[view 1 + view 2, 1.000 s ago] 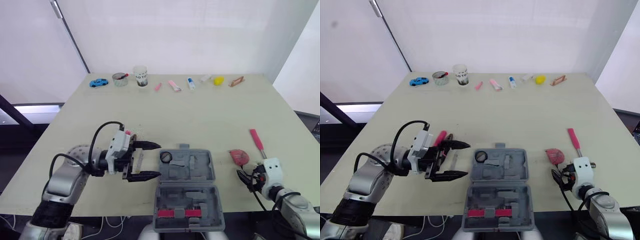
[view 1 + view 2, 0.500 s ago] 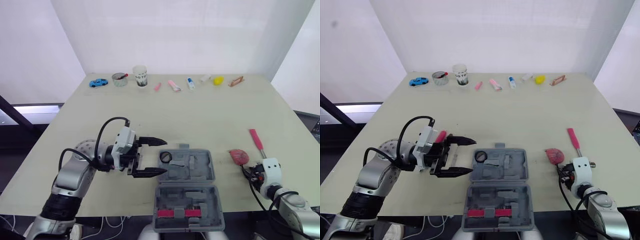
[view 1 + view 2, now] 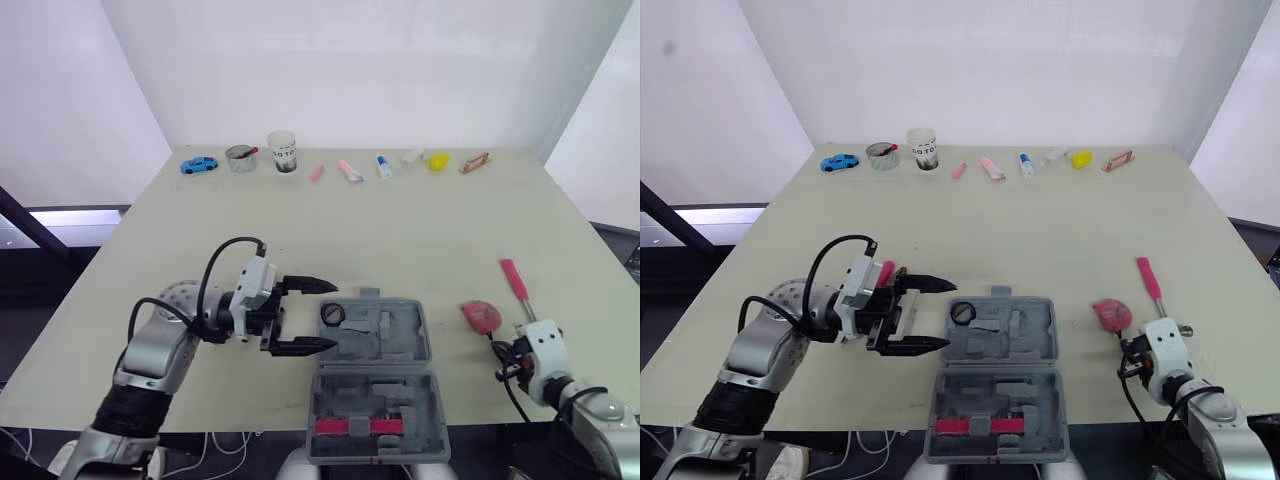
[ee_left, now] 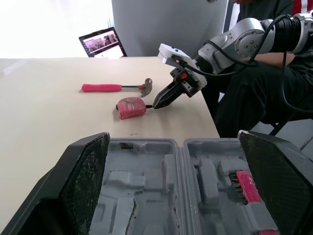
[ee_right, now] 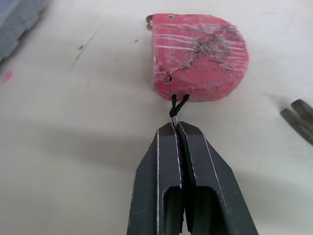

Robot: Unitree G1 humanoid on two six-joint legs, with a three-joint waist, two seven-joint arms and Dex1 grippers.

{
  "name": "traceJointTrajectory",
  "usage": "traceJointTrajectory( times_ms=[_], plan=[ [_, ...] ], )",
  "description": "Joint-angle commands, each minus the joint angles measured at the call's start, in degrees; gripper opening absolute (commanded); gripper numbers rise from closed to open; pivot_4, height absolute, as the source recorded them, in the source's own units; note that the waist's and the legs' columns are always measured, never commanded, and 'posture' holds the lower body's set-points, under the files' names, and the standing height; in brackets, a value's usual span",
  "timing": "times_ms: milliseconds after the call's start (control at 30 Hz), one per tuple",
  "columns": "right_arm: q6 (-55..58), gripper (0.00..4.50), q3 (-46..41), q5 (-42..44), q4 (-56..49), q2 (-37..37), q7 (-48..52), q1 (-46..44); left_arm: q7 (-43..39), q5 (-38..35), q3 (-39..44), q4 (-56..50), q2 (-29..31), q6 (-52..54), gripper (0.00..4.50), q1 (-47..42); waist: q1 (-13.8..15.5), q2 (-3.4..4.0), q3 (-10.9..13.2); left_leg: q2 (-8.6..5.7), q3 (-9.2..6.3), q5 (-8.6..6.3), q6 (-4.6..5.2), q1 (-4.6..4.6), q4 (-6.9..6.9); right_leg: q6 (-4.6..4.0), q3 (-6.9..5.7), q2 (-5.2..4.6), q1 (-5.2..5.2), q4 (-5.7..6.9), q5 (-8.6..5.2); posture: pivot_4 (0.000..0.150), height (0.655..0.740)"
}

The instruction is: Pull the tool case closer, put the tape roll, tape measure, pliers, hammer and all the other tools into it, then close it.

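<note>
Tool case [image 3: 378, 348], one, open; left gripper [image 3: 331, 315] was brought nearer, spread empty; one tape measure [image 5: 198, 56] is pinched by its cord in the closed right gripper [image 5: 176, 126]

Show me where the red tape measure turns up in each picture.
Left eye view: tape measure on the table, right of the open tool case.
Right eye view: tape measure, same place.
Left wrist view: tape measure beyond the case, at the right end effector tip.
Right wrist view: tape measure close up, cord pinched by that end effector.
Shared landmark: the pink-handled hammer beside it.
</note>
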Motion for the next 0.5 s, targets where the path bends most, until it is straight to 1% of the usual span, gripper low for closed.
traceJointTrajectory(
  times_ms=[33,300,400,500],
  plan=[
    [0.89,0.04,0.3,0.85,-4.59,-2.15,2.76,2.05,-0.78,-1.06,0.17,-1.52,0.04,-0.13,4.5,-1.1,0.01,0.0,0.0,0.0,0.0,0.0,0.0,0.0,0.0,0.0,0.0,0.0,0.0,0.0,0.0,0.15,0.74],
    [3.51,0.04,2.13,2.16,-12.7,-8.95,10.03,10.74,-2.77,-1.77,-0.34,-2.04,0.39,0.16,4.5,-1.26,0.06,-0.01,0.0,0.0,0.0,0.0,0.0,0.01,0.01,0.0,0.0,0.0,0.01,-0.01,0.0,0.15,0.74],
    [3.88,0.04,1.65,3.2,-14.68,-9.83,11.14,13.21,-3.45,-3.09,0.1,-2.22,0.24,1.05,4.5,-1.59,0.05,-0.01,0.0,0.0,-0.02,0.0,0.0,0.01,0.02,0.0,-0.02,0.01,0.01,0.01,0.0,0.15,0.74],
    [3.34,0.04,1.3,2.64,-14.61,-9.66,10.55,13.94,-4.8,-2.84,0.04,-1.45,0.82,0.75,4.5,-2.26,0.0,-0.01,0.0,0.01,-0.03,0.0,0.0,0.01,0.05,0.01,-0.02,0.02,0.01,0.01,0.0,0.15,0.74]
  ],
)
